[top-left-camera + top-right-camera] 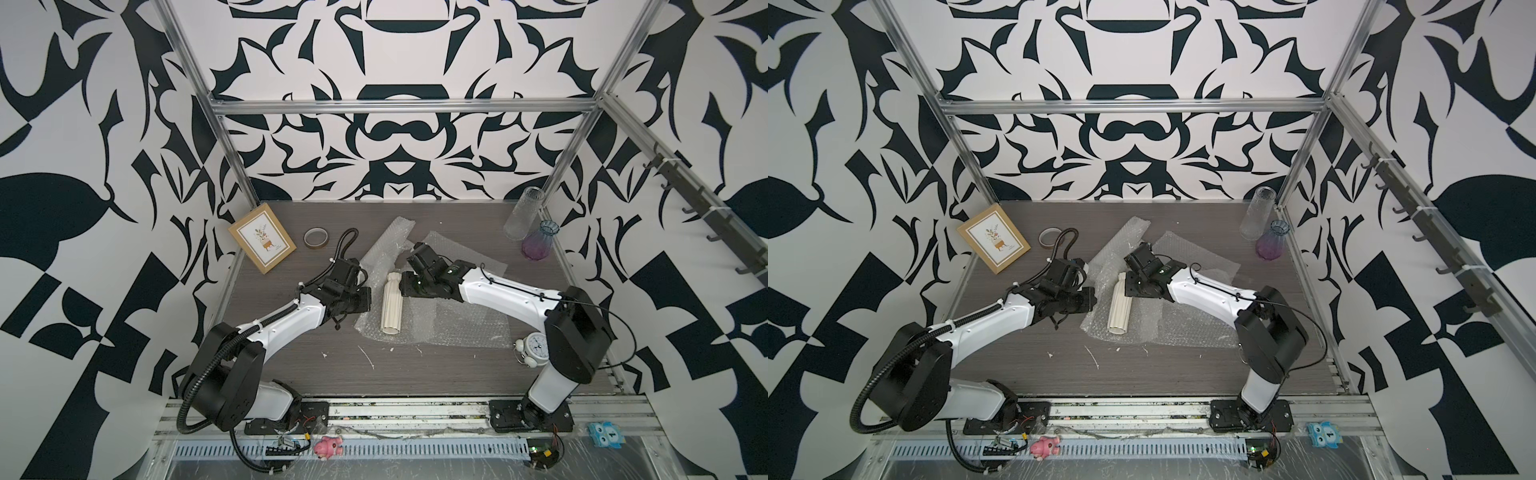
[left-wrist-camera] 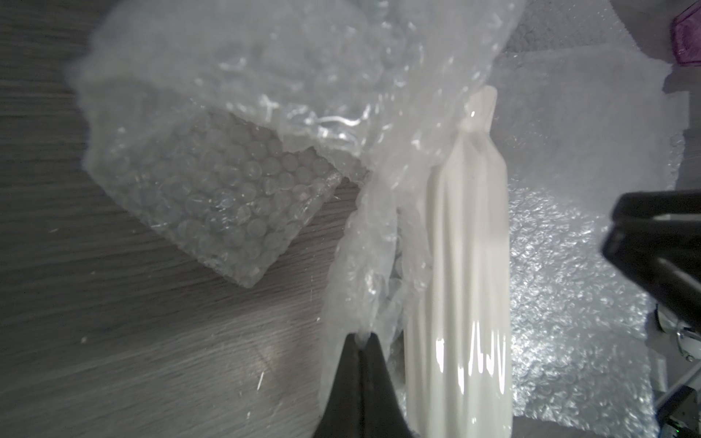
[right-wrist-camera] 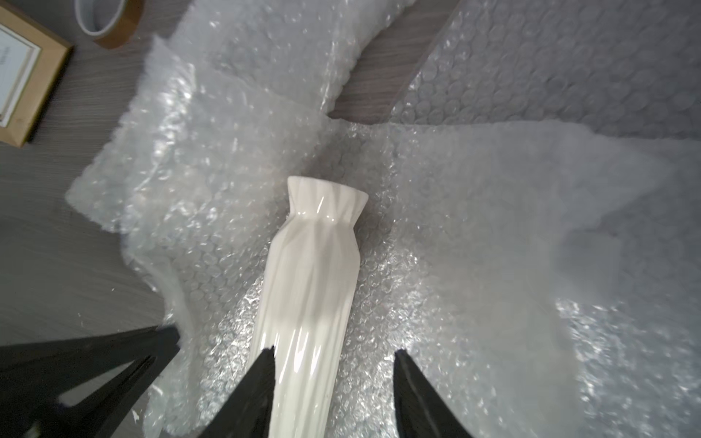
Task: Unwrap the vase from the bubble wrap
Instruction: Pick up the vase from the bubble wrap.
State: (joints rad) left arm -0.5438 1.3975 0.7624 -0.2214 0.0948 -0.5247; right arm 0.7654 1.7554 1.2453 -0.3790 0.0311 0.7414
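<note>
A white ribbed vase [image 1: 392, 305] [image 1: 1121, 305] lies on its side on spread bubble wrap [image 1: 449, 324] [image 1: 1183, 324] in the middle of the table. In the left wrist view my left gripper [image 2: 363, 335] is shut on a bunched edge of the bubble wrap [image 2: 227, 189], right beside the vase [image 2: 466, 265]. In the right wrist view my right gripper [image 3: 334, 352] stands open over the vase [image 3: 311, 273]. One fingertip [image 3: 265, 364] overlaps the vase's body and the other is over the bubble wrap [image 3: 493, 227]. Nothing is gripped between them.
A framed picture [image 1: 262, 241] and a tape roll [image 1: 316, 237] sit at the back left. A tall clear glass [image 1: 524, 212] and a purple glass vessel [image 1: 538, 241] stand at the back right. A white alarm clock [image 1: 532, 349] stands by the right arm's base.
</note>
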